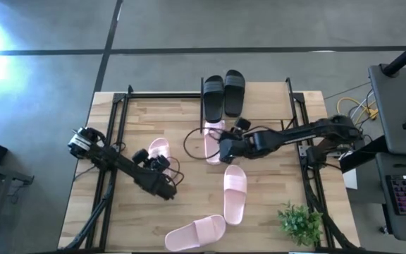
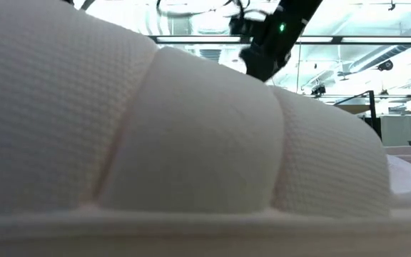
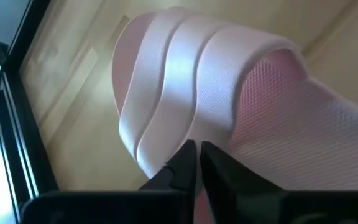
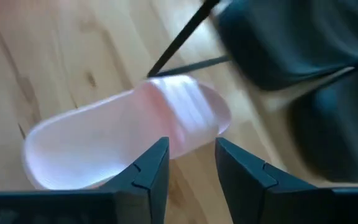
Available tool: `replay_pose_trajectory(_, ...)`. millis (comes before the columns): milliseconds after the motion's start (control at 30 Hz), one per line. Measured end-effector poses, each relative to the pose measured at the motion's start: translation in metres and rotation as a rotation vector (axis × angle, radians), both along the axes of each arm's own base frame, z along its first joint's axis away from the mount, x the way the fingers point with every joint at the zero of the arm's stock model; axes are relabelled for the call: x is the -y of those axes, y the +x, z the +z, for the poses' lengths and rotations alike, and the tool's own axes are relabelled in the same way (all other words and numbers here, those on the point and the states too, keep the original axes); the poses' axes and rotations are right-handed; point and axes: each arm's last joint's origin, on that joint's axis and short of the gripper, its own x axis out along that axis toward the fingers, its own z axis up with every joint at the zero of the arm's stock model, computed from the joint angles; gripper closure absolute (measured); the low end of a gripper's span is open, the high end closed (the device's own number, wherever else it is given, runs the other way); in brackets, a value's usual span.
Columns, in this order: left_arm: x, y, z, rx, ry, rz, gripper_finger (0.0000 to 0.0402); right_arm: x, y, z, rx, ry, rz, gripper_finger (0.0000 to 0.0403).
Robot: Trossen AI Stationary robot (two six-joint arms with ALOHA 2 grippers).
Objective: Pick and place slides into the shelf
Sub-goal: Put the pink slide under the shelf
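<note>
A wooden counter (image 1: 273,194) seen from above, with two dark robot arms over it. At the middle of the far edge, two black slides (image 1: 223,94) sit side by side on the shelf (image 1: 288,92), so that pair looks placed.

Four pale pink slides are left. One lies just in front of the black pair, toe toward the shelf (image 1: 213,137). One lies left of centre (image 1: 158,149). One lies near the centre (image 1: 234,193), and the last rests at the near edge (image 1: 195,233), filling the low view.

The right arm stretches in from the right edge, bent low. Its right gripper (image 1: 225,150) hangs over the pink slide by the shelf, fingers spread and holding nothing.

The left arm reaches diagonally from the left edge. Its left gripper (image 3: 196,163) presses against the strap of the left pink slide, fingers almost together; I cannot tell whether it has hold.

A small green plant (image 1: 301,224) stands at the near right corner.
</note>
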Motion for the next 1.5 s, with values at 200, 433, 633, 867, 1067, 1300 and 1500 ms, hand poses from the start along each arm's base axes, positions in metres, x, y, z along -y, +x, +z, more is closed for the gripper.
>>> replay_pose_trajectory(200, -0.002, 0.002, 0.016, 0.015, -0.031, -0.035, 0.0401, -0.003, -0.034, 0.057, 0.202, 0.034, 0.01, 0.0311)
replay_pose_trajectory(433, 0.001, 0.014, 0.065, 0.139, -0.024, -0.162, 0.0401, 0.003, -0.084, 0.103, 0.359, 0.083, -0.018, 0.0328)
replay_pose_trajectory(633, 0.002, 0.016, 0.096, 0.176, -0.033, -0.277, 0.0401, -0.002, -0.121, 0.093, 0.143, 0.285, 0.057, 0.0321)
replay_pose_trajectory(867, 0.003, 0.004, 0.113, 0.211, -0.129, -0.32, 0.0401, -0.043, -0.141, 0.049, -0.071, 0.344, 0.27, 0.0311)
replay_pose_trajectory(1067, 0.013, -0.008, 0.126, 0.285, -0.258, -0.307, 0.0401, -0.077, -0.153, 0.027, -0.044, 0.261, 0.359, 0.0297)
replay_pose_trajectory(1300, 0.031, -0.029, 0.13, 0.269, -0.305, -0.371, 0.0357, -0.116, -0.151, 0.018, -0.012, 0.177, 0.575, 0.0237)
replay_pose_trajectory(1500, 0.035, -0.048, 0.12, 0.129, -0.249, -0.422, 0.0295, -0.129, -0.136, -0.002, -0.068, 0.156, 0.519, 0.0184)
